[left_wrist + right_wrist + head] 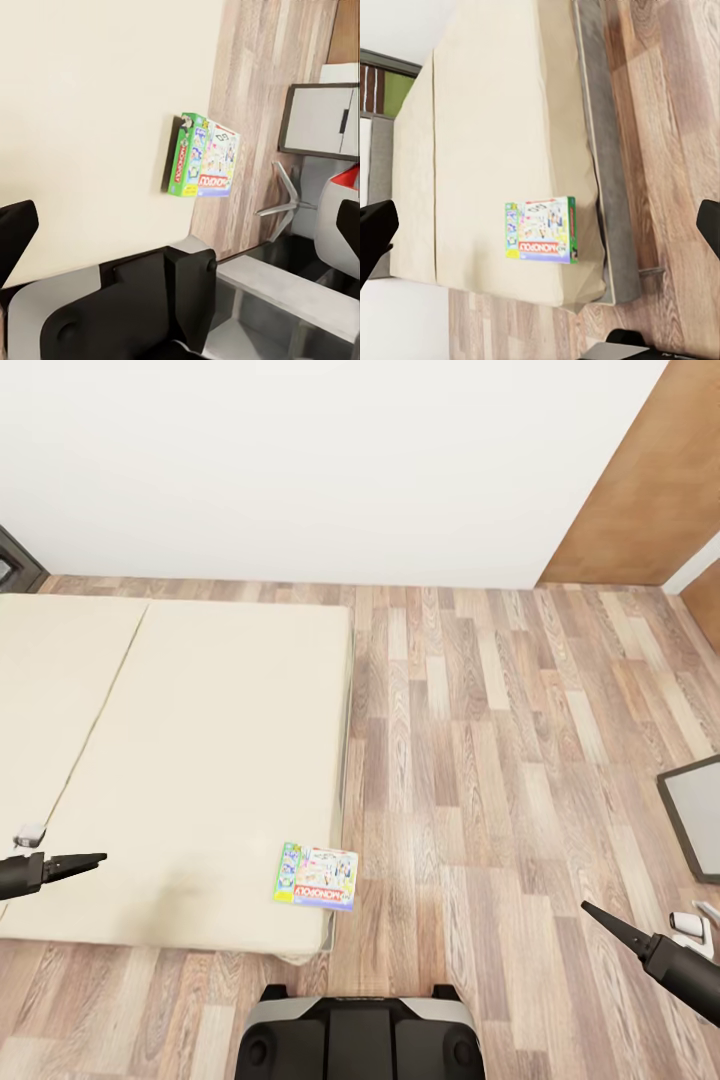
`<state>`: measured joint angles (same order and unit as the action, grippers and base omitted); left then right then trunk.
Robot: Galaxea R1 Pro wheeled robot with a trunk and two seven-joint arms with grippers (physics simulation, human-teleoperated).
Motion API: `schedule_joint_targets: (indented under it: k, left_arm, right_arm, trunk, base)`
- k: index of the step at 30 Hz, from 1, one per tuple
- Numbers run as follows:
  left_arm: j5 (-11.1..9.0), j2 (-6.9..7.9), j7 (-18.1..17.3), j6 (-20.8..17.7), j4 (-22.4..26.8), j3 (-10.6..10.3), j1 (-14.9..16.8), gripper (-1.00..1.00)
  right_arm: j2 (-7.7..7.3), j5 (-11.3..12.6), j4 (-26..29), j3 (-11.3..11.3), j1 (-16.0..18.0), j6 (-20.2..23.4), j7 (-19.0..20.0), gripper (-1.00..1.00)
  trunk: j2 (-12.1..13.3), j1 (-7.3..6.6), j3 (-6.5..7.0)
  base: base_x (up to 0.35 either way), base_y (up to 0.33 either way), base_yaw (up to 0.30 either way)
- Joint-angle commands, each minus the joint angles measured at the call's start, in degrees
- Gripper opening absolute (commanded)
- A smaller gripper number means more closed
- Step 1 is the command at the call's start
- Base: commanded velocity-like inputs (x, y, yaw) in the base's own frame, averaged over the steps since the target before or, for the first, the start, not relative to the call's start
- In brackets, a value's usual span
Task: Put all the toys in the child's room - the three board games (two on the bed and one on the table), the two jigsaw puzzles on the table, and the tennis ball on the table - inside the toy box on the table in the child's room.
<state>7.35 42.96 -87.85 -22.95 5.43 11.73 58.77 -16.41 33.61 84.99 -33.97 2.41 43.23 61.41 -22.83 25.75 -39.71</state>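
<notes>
Both our grippers hang empty: the left gripper [97, 858] over the bed [180, 760], the right gripper [590, 910] over the floor, jaws apparently parted in the wrist views. Between them, one game [317, 877] lies flat near the bed's corner. It looks light and stiff; we judge pinching an edge best.

A printed board game [541, 229] lies flat on the cream bed [487, 135], near the mattress corner — close to the grey side rail. Wood-plank floor [675, 127] runs beside the bed; the right hand's dark fingertips [375, 232] stand wide apart.
</notes>
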Motion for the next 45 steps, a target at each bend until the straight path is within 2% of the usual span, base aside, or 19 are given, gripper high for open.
schedule_joint_targets:
  k: [1, 24, 45]
  left_arm:
    - [0.6, -0.01, -0.4, -0.6, 0.0, 0.4, 0.0, 1.00]
    - [0.5, -0.43, -0.7, -0.5, -0.1, 0.4, 0.0, 1.00]
    - [0.6, -0.59, -0.7, -0.5, -0.1, 0.4, 0.0, 1.00]
  right_arm:
    - [-0.01, 0.2, 0.0, 0.0, 0.0, 0.3, 0.0, 1.00]
    - [-0.02, 0.3, 0.0, 0.0, 0.1, 0.4, 0.1, 1.00]
    - [0.05, 0.4, 0.0, -0.1, 0.0, 0.4, 0.1, 1.00]
  trunk:
    - [-0.1, 0.04, 0.03]
    - [-0.1, 0.04, 2.18]
    - [-0.1, 0.04, 2.34]
  base:
    - [0.000, 0.000, 0.000]
    - [0.000, 0.000, 0.000]
    - [0.000, 0.000, 0.000]
